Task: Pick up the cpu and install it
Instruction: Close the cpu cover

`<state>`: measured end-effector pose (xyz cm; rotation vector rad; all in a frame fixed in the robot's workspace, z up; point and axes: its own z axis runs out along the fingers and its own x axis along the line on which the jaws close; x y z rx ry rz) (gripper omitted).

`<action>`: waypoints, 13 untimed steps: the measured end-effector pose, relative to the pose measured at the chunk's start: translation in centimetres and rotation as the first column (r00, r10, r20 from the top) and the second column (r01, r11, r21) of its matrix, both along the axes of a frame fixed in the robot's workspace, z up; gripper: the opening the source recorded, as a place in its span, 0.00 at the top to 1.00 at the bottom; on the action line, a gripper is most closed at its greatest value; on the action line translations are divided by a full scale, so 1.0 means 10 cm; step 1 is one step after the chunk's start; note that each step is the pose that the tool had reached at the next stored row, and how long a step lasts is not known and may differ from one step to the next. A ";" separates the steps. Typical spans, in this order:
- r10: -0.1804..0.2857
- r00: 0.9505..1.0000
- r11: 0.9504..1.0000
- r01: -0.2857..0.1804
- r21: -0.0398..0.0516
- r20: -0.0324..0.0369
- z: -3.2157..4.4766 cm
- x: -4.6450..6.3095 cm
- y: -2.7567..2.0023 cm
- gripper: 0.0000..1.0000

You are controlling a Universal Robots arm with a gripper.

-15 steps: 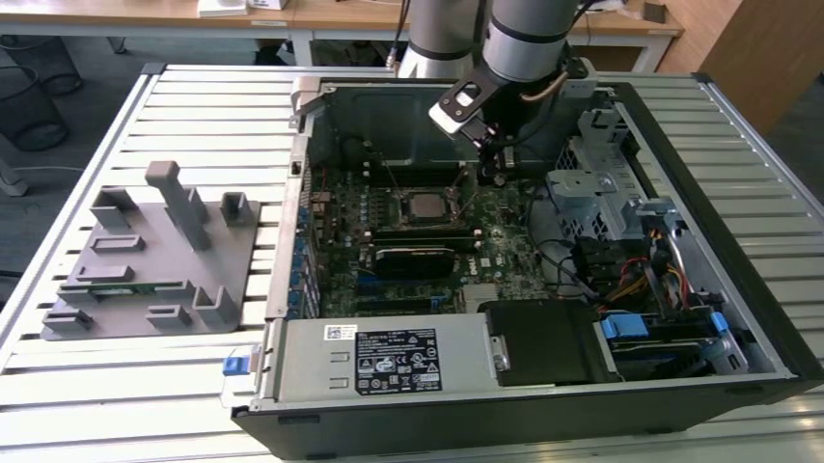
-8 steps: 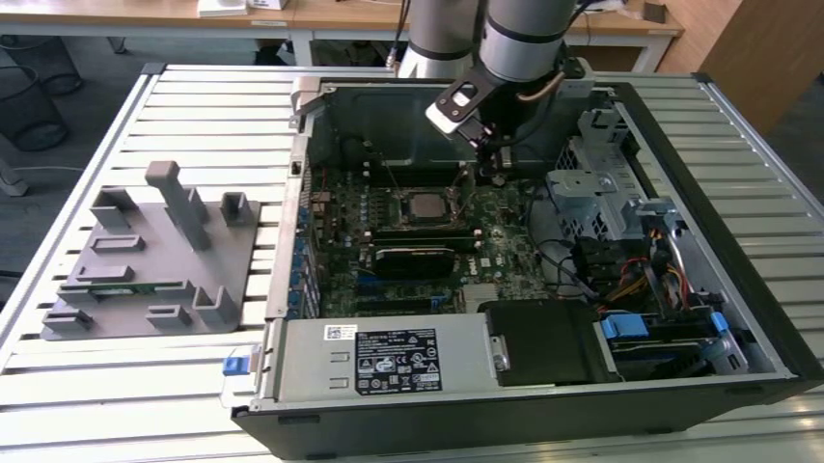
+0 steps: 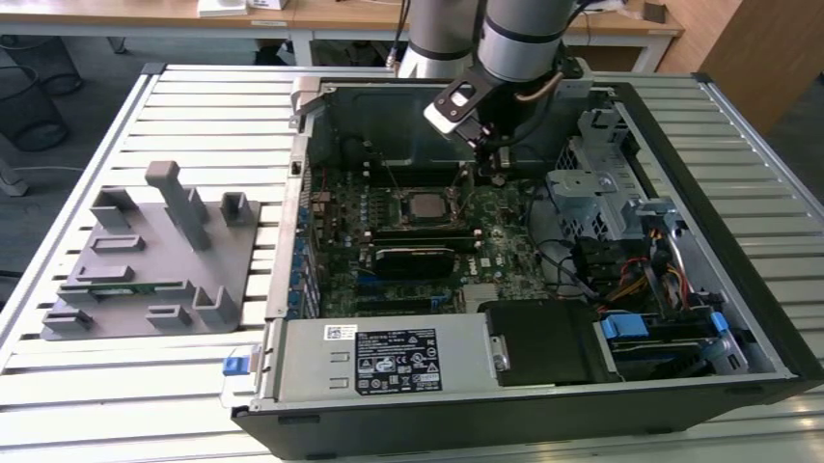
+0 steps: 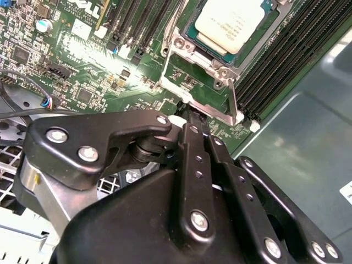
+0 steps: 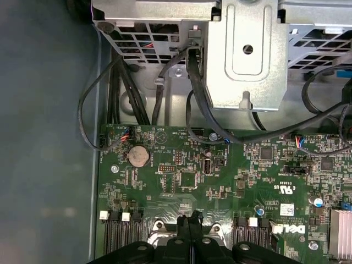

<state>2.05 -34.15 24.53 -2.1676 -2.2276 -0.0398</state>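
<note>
The cpu (image 3: 423, 204) lies flat in its socket on the green board (image 3: 508, 241), inside the open case (image 3: 515, 420) that rests on the slatted table (image 3: 193, 116). In the second wrist view the cpu (image 4: 228, 22) shows its silver top, seated within the metal socket frame (image 4: 184, 47), with black memory slots (image 4: 275, 55) beside it.

The arm (image 3: 522, 39) reaches down into the case. The claw (image 3: 496, 174) hangs over the board, just to the exterior view's right of the socket and apart from the cpu. In both wrist views the claw (image 4: 190, 115) (image 5: 190, 220) is narrow, its fingers pressed together with nothing seen between them, the tips close to the frame's edge.

A coin battery (image 5: 137, 156) and a metal cage (image 5: 247, 55) lie beyond the tips.

On the table at the exterior view's left stands a grey tray (image 3: 77, 289) holding a green memory stick (image 3: 129, 286).
</note>
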 end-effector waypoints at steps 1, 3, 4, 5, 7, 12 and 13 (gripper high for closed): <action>0.000 1.000 1.000 0.000 0.000 0.000 0.000 0.00 0.000 0.89; 0.000 1.000 1.000 0.000 0.000 0.000 -0.001 -0.01 0.000 0.89; 0.000 1.000 1.000 0.000 0.000 0.000 -0.001 -0.01 0.000 0.89; 0.000 1.000 1.000 0.000 0.000 0.000 -0.001 -0.01 0.000 0.89; 0.000 1.000 1.000 0.000 0.000 0.000 -0.003 -0.02 0.000 0.89; 0.000 1.000 1.000 0.000 0.000 0.000 -0.003 -0.03 0.000 0.89; 0.000 1.000 1.000 0.000 0.000 0.000 -0.003 -0.04 0.000 0.89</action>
